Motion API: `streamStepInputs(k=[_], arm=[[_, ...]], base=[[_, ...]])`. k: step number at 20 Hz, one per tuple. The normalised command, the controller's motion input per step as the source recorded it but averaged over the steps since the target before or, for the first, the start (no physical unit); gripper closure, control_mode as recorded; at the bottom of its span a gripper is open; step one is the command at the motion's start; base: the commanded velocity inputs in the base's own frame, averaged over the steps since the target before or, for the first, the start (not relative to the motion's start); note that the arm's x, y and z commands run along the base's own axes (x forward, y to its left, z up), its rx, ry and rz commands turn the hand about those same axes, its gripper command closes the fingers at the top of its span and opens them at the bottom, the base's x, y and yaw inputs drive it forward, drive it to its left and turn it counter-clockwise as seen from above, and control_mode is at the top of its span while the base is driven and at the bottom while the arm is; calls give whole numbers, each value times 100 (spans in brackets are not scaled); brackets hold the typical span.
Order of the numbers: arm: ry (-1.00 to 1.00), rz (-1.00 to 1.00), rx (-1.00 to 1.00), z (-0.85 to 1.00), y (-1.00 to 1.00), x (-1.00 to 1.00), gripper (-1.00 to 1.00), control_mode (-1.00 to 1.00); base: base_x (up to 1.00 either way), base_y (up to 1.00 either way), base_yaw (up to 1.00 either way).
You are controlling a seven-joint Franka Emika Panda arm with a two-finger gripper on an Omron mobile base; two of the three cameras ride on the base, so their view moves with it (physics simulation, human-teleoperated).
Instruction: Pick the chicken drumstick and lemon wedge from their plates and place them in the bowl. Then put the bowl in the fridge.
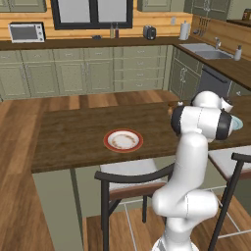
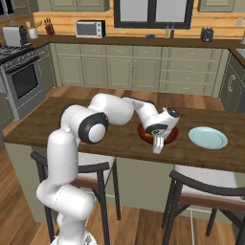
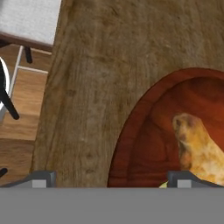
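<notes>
The reddish-brown bowl [image 3: 146, 144] sits on the wooden table, and the golden-brown chicken drumstick [image 3: 199, 148] lies inside it. A yellow sliver at the bowl's bottom, beside the drumstick, looks like the lemon wedge [image 3: 162, 185]. My gripper [image 3: 111, 180] is open with nothing between its fingers. It hangs over the bowl's near rim [image 2: 173, 136], fingers pointing down [image 2: 158, 146]. The white plate with a red-brown rim [image 1: 123, 140] and the light blue plate [image 2: 208, 138] both lie bare on the table. The fridge is out of view.
Dark metal chairs with pale seats [image 2: 201, 189] [image 1: 128, 177] stand along the table's near edge [image 2: 143, 155]. Pale green cabinets, a stove [image 2: 19, 79] and a sink counter [image 1: 206, 51] line the far walls.
</notes>
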Motion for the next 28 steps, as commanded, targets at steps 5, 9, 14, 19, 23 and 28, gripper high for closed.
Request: streamStepInputs(k=[5,9,14,19,23,28], arm=[[0,-5,0,-2,0,22,-100,-100],[0,-4,0,-16,0,22,-100,-100],[1,0,0,-22,0,0,-100,-100],[-2,-1,0,-10,0,1,-100,-100],[-8,-4,0,-2,0,9,-100,-100],[-3,-3,0,-1,0,14,100,-100]], base=[[0,0,0],[0,0,0],[0,0,0],[0,0,0],[0,0,0],[0,0,0]])
